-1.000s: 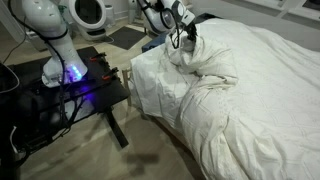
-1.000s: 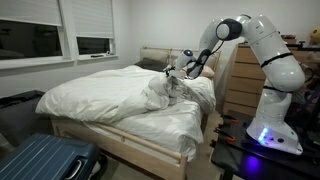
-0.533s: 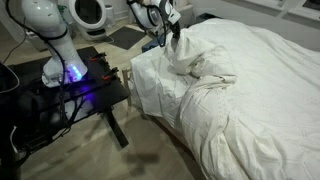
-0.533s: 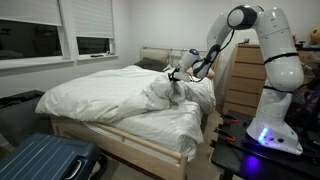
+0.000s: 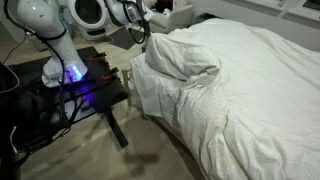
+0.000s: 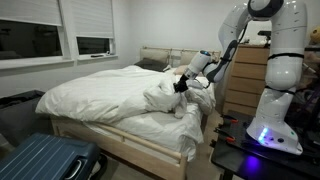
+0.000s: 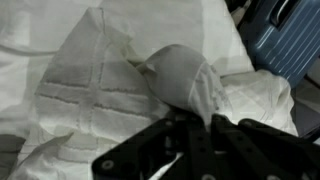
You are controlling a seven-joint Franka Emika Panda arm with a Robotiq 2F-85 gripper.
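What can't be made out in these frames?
- Tool fingertips: in the wrist view they are buried in a pinched fold of the white crumpled duvet, and the picture is blurred.
- How the tool's jaws stand: too small and dark in both exterior views.
- Blue ribbed suitcase: cut off by the bottom edge in an exterior view.
- Light wooden dresser: partly hidden by the white robot arm.

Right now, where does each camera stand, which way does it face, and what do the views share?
Exterior view: high beside the robot base, facing across the duvet; arm and gripper show.
Exterior view: low off the bed foot, facing the headboard; most of the arm shows.
Wrist view: above the pinched duvet, looking down; fingers show.
All share the duvet; the blue suitcase also shows at the wrist.
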